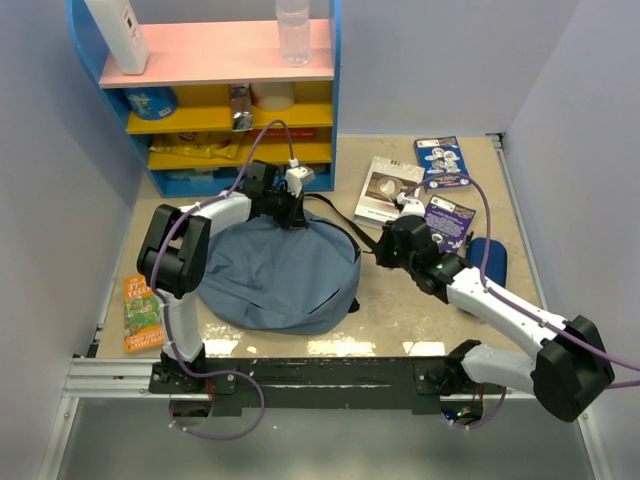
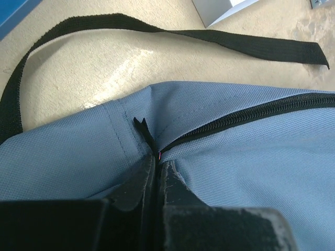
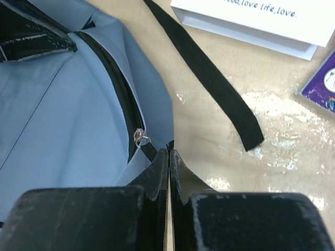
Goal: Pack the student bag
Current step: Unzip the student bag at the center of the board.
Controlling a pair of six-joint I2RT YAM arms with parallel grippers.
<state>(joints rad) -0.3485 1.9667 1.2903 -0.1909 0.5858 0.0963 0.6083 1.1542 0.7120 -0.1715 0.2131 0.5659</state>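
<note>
Slate-blue student bag (image 1: 285, 272) lies slumped at table centre. Left gripper (image 2: 157, 166) sits at its 12 o'clock edge, pinched onto fabric beside the zipper end, elbow folded high. Right gripper (image 3: 168, 157) sits at its 3 o'clock edge, clamped on the zipper pull (image 3: 150, 150), arm stretched toward 10 o'clock.

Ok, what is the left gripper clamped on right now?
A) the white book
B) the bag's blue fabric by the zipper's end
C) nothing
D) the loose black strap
B: the left gripper is shut on a fold of the student bag where the zipper ends; the black strap lies loose beyond.
</note>
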